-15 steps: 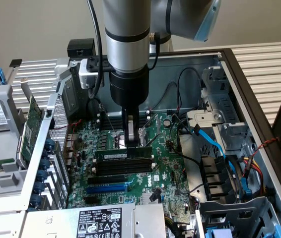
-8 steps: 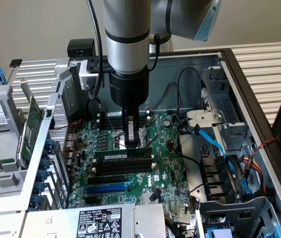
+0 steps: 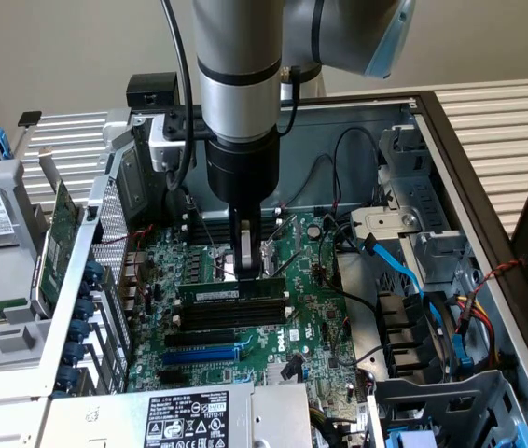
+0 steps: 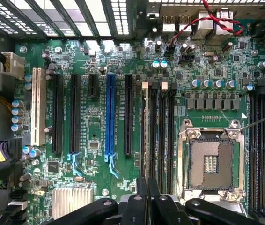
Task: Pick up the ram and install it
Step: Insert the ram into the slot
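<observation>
The ram (image 3: 219, 292), a thin green stick with a white label, is held on edge just above the long black memory slots (image 3: 231, 319) on the motherboard. My gripper (image 3: 245, 271) comes straight down onto its top edge, a little toward the exterior view's right of its middle. In the wrist view the ram (image 4: 145, 131) shows edge-on over the slot with white end clips, running up from between my black fingers (image 4: 142, 194). The gripper (image 4: 147, 190) is shut on it.
Empty black memory slots (image 4: 163, 131) lie beside the ram, then the open CPU socket (image 4: 210, 159). A blue expansion slot (image 4: 109, 115) sits on the ram's other side. A green expansion card (image 3: 54, 243) stands at the exterior view's left, blue cables (image 3: 404, 271) at its right.
</observation>
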Controlling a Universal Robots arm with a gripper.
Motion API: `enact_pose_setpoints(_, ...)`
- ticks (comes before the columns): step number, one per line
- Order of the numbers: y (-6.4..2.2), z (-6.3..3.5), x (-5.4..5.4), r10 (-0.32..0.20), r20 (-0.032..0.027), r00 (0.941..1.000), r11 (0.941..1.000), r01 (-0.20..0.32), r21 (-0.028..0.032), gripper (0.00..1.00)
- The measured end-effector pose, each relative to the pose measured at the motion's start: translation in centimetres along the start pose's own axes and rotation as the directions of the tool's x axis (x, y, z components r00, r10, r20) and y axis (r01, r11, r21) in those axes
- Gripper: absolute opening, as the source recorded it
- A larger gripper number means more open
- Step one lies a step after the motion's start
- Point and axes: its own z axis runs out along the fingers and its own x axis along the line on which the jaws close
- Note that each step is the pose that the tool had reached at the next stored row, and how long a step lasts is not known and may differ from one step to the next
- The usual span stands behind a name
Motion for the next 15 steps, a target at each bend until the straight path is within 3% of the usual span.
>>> enact_pose_setpoints(15,0.15,0.91,0.07,0.000,0.0001,1.0000,1.0000,0.000,0.0006,0.12)
